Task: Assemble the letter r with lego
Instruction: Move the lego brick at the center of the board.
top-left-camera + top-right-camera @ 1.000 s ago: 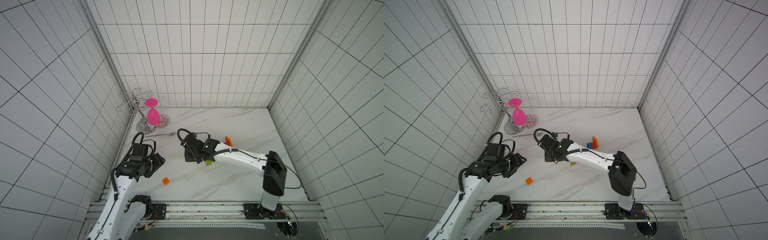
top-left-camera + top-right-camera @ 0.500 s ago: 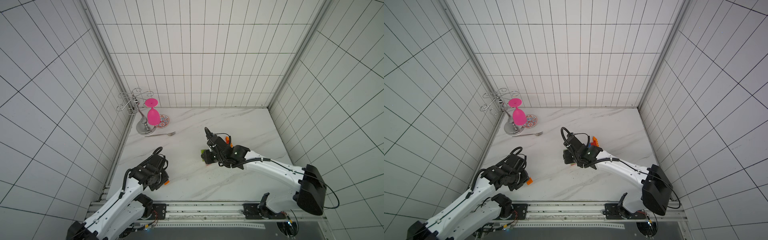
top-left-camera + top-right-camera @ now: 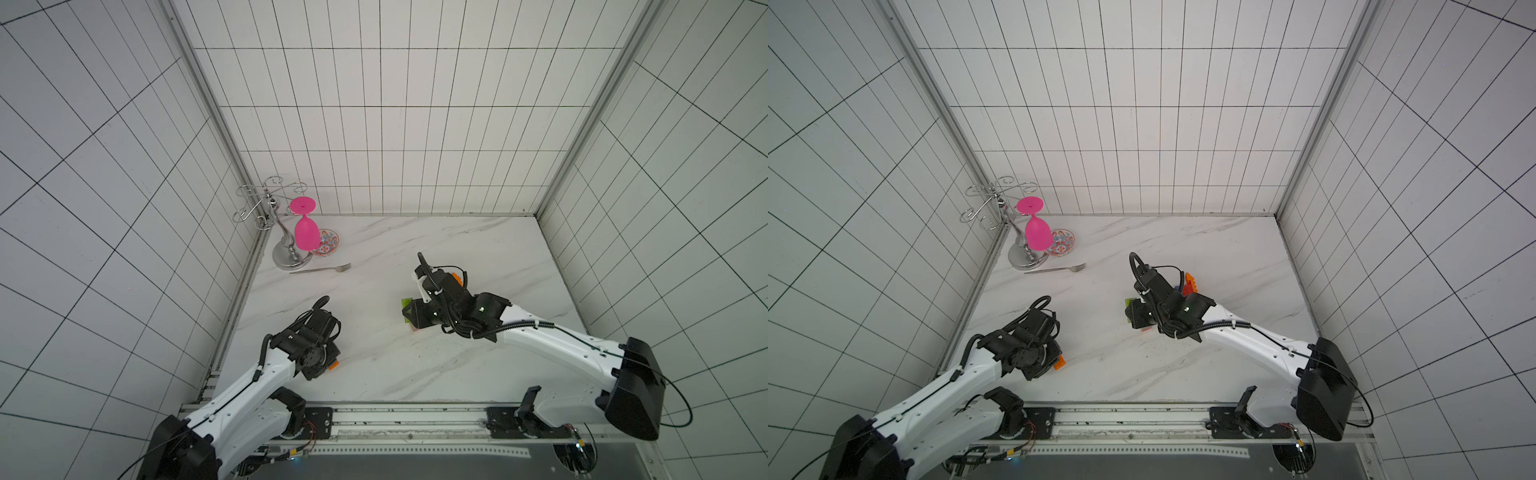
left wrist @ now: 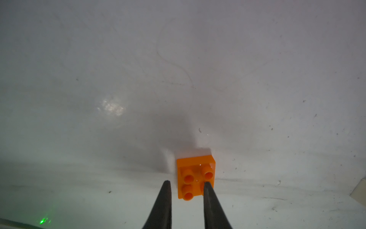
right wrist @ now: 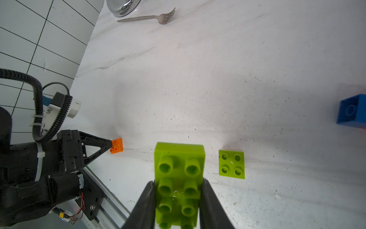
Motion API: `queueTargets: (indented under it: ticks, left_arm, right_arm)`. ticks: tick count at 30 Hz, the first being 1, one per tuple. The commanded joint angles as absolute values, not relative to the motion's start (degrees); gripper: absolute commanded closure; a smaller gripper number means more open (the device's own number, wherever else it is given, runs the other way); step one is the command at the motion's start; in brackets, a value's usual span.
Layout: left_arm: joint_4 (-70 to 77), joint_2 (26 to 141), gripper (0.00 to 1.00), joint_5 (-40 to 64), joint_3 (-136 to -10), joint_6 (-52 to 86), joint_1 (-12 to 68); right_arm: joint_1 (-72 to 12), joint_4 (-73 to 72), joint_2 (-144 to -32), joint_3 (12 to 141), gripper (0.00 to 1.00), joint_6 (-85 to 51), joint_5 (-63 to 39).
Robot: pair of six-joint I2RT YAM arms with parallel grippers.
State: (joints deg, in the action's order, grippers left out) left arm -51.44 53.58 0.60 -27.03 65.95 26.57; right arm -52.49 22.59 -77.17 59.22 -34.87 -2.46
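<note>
Closing on orange brick (image 4: 195, 178), L hand (image 4: 186, 183); R hand (image 5: 178, 181) clamps lime brick (image 5: 179, 168); top views hide grips.

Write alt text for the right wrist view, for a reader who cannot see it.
The right tool grips a long lime brick over a marble table. A small lime brick sits beside it, the tips of the left tool are at a small orange brick, and a fork and a blue brick lie farther off.

The left claw (image 3: 1054, 363) touches an orange brick (image 3: 1060, 362) on the table's (image 3: 1183, 374) near left side. A green brick (image 3: 1129, 301) peeks from the right claw (image 3: 1129, 315), and a fork (image 3: 1054, 269) lies far left.
</note>
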Motion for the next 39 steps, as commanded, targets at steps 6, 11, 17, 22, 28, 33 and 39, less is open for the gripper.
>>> queueTargets:
  ticks: [6, 11, 17, 22, 28, 33, 39]
  left_arm:
    - [-47.2, 56.0, 0.84, 0.0, -25.0, 65.3, 26.7]
    - [-43.5, 58.2, 0.88, 2.7, -24.3, 63.8, 26.7]
    - [-37.4, 62.5, 0.90, 8.5, -26.6, 59.0, 26.8]
    - [-33.1, 69.5, 0.89, 11.6, -31.0, 56.0, 29.5]
    - [-30.2, 79.0, 0.88, 11.8, -37.6, 56.0, 36.2]
    - [-28.4, 83.8, 0.86, 10.5, -40.7, 56.0, 38.6]
    - [-27.5, 85.8, 0.84, 9.1, -41.6, 55.7, 38.3]
  right_arm:
    - [-51.9, 21.0, -76.8, 58.3, 1.00, -35.8, -4.2]
    - [-51.8, 21.0, -77.1, 58.4, 1.00, -35.9, -4.4]
    - [-50.6, 21.7, -76.0, 57.4, 1.00, -35.0, -4.0]
    - [-46.5, 23.6, -73.0, 55.1, 1.00, -33.2, -5.0]
    - [-42.9, 26.4, -68.6, 54.1, 1.00, -30.2, -3.8]
    - [-42.6, 27.0, -65.9, 55.4, 1.00, -23.6, -3.8]
    - [-42.3, 33.2, -69.2, 60.1, 1.00, -13.1, -10.5]
